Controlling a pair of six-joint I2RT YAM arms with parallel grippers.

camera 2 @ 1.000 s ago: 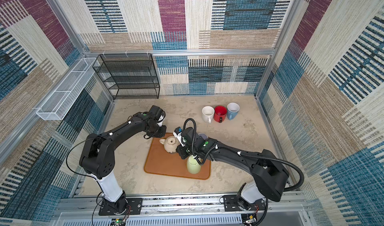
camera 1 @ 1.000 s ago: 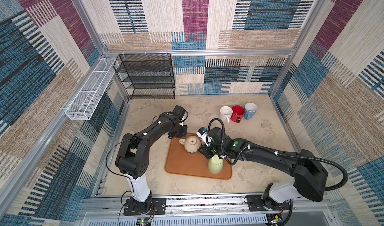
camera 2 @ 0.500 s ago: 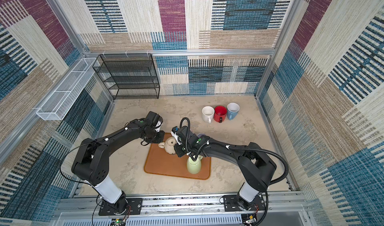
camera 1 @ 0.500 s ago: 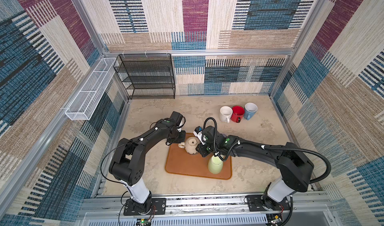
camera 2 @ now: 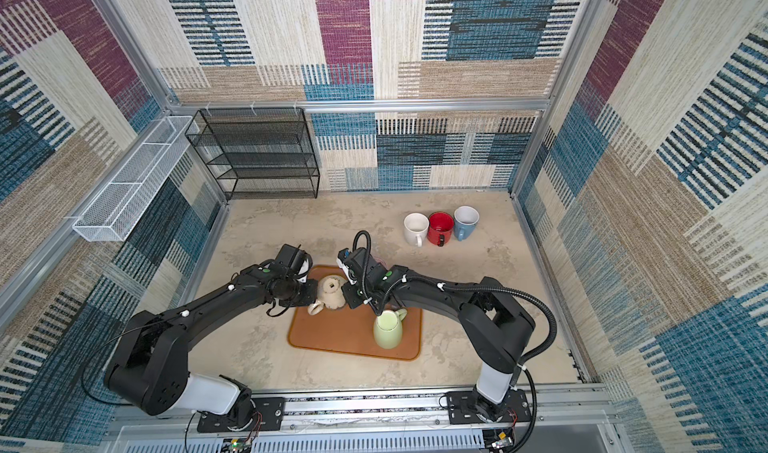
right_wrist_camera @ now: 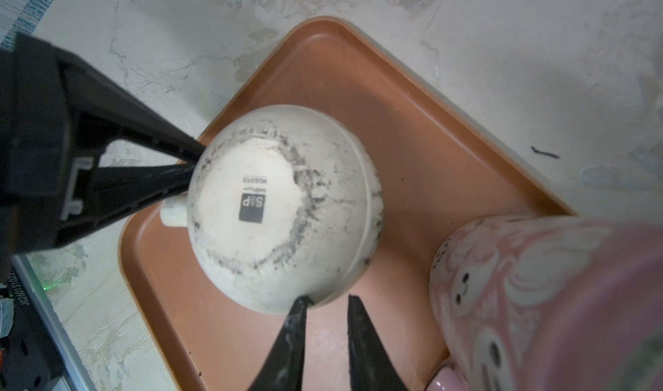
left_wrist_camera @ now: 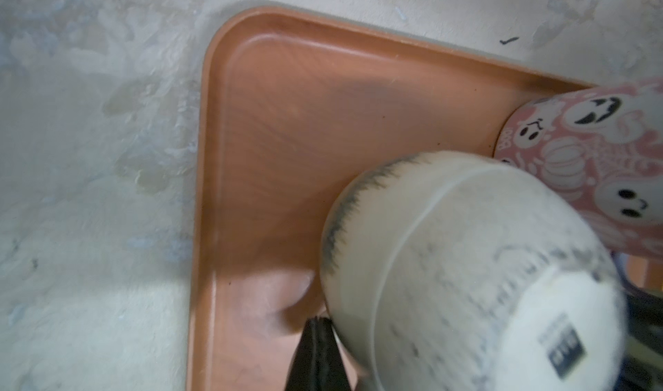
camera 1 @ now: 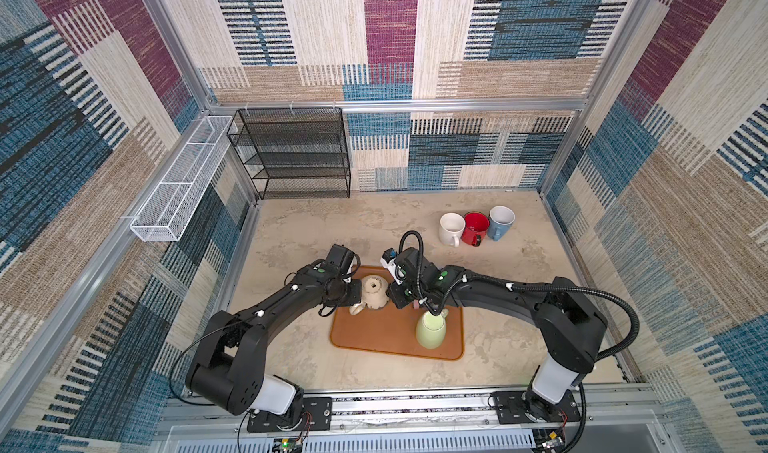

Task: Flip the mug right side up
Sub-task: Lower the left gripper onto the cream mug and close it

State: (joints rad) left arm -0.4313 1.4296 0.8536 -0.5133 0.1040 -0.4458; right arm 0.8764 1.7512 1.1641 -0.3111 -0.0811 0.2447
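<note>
mug (camera 1: 374,291): base up, in a corner of the tray (camera 1: 386,338)
neighbours: pink mug (right_wrist_camera: 538,299) just beside mug; green mug (camera 1: 432,330) apart
left gripper (right_wrist_camera: 195,161): pressed together, tips against mug
right gripper (right_wrist_camera: 329,299): narrowly parted, one finger touching mug

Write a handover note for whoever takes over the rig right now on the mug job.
Left gripper: shut, tips pressed against the cream mug beside its handle.
Right gripper: slightly open, nothing between the fingers, one fingertip touching the mug's other side.
Cream mug: upside down on the orange tray, labelled base facing up. A pink ghost-print mug sits close beside it.
Done: both arms are at the mug, which is not yet turned.
Left: flip the mug and set it on its base.
</note>
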